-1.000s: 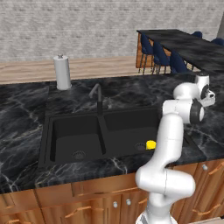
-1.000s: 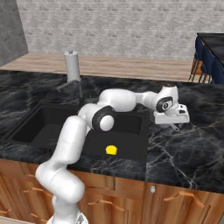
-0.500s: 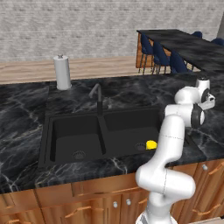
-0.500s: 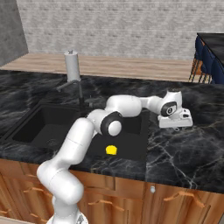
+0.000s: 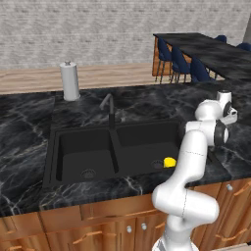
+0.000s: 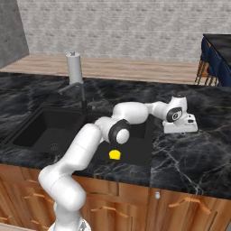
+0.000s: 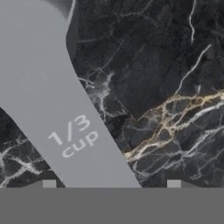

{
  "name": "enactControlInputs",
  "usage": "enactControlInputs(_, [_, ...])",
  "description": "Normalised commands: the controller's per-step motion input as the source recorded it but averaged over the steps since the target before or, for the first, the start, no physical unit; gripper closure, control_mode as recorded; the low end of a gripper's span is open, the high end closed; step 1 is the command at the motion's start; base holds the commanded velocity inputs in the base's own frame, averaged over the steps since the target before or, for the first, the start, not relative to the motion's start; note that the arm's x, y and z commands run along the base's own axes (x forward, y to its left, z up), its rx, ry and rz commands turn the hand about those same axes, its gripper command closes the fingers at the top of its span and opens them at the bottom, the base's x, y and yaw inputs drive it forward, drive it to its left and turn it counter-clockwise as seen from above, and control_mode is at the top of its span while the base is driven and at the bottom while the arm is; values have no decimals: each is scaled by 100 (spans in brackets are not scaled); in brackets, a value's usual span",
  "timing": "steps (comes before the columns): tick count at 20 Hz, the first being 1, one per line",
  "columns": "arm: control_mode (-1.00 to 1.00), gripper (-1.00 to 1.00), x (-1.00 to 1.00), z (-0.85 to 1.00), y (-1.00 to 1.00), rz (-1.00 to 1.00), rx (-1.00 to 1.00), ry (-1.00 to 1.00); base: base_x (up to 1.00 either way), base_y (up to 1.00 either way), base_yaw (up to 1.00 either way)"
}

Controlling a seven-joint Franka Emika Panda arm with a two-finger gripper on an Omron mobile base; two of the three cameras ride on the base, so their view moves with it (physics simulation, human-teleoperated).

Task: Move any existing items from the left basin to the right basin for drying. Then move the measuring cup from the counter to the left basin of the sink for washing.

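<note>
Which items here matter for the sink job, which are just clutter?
Job: measuring cup marked 1/3 cup, on the counter; left basin; right basin; yellow object in the right basin.
Clutter: paper-towel roll; faucet; dining chairs.

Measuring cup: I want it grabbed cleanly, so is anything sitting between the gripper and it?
Nothing visible does. In the hand view the measuring cup, marked "1/3 cup", lies directly below on the counter, with bare marble beside it. The gripper hangs low over that spot, right of the sink.
</note>
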Motion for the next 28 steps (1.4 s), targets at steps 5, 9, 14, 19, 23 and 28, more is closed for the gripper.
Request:
enactControlInputs(5, [-100, 100, 20, 0, 0, 0, 0, 0, 0, 0, 0])
enactControlInputs(9, [-100, 100, 5, 0, 0, 0, 0, 0, 0, 0, 0])
enactControlInputs(14, [-100, 100, -7, 0, 1, 0, 2, 0, 0, 0, 0])
enactControlInputs(19, [-100, 100, -49, 0, 29, 1, 4, 0, 0, 0, 0])
enactControlInputs(23, [-100, 100, -71, 0, 64, 0, 0, -1, 0, 0, 0])
enactControlInputs(28, [-100, 100, -81, 0, 75, 0, 0, -4, 0, 0, 0])
